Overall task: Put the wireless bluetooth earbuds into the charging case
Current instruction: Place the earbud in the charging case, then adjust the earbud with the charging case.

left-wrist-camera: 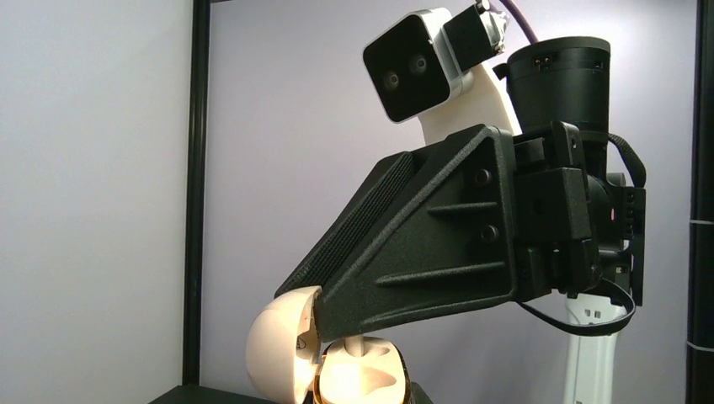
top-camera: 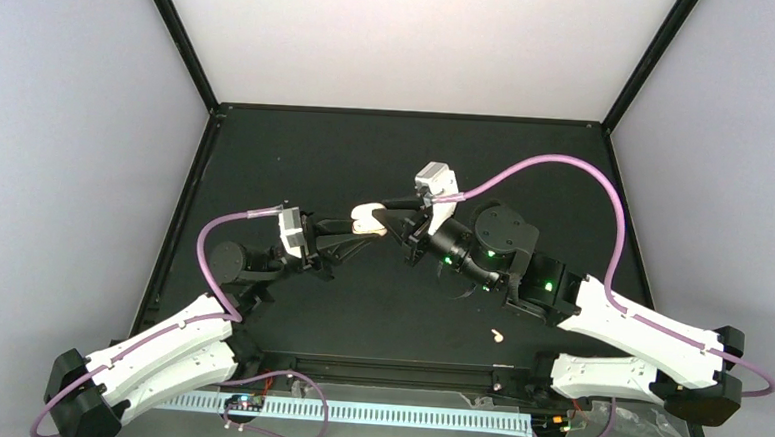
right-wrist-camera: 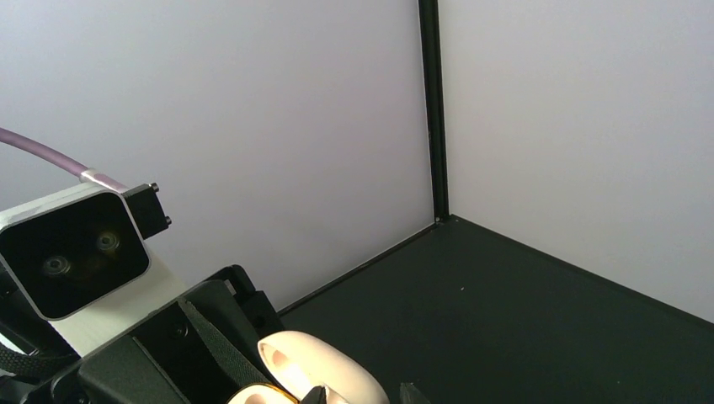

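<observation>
The charging case (top-camera: 366, 218) is open and held above the table's middle by my left gripper (top-camera: 360, 227), which is shut on its body. In the left wrist view the lid (left-wrist-camera: 278, 353) is swung left and the body (left-wrist-camera: 366, 383) faces up. One earbud (left-wrist-camera: 359, 343) stands with its stem in a socket, right under my right gripper's finger (left-wrist-camera: 421, 244). My right gripper (top-camera: 391, 219) is at the case's mouth, its jaws a little apart around that earbud. The case's lid also shows in the right wrist view (right-wrist-camera: 324, 362). A second earbud (top-camera: 498, 334) lies on the mat near the front.
The black mat (top-camera: 387, 158) is bordered by a black frame and pale walls. The right arm's body (top-camera: 492, 249) stretches from the front right toward the middle. A purple cable (top-camera: 567, 163) loops above it.
</observation>
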Tool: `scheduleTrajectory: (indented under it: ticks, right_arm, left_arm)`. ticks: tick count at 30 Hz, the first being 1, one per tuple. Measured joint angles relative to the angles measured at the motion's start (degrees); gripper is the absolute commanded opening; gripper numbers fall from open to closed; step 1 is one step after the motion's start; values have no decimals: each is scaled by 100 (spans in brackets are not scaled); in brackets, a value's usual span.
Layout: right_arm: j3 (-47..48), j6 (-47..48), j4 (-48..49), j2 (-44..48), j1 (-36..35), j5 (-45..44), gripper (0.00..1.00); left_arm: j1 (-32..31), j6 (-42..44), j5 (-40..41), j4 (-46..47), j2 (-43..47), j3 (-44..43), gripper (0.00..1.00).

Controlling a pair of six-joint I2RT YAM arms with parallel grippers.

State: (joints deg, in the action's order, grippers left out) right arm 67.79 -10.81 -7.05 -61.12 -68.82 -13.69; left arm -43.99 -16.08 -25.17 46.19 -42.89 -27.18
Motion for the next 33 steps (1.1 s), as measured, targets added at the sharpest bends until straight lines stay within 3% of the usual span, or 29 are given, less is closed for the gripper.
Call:
scheduleTrajectory:
  ticks: [6, 13, 21, 33]
  right_arm:
    - [0, -4, -83, 0, 0, 28, 26]
    - [0, -74, -96, 15, 0, 42, 48]
    - [2, -149, -138, 186, -2, 63, 66]
    - [103, -151, -345, 623, -2, -284, 72]
  left_arm:
    - [-4, 2, -13, 55, 0, 0, 1]
    - [-4, 2, -15, 63, 0, 0, 2]
    - [-4, 2, -15, 63, 0, 0, 1]
    - [-35, 0, -39, 63, 13, 0, 2]
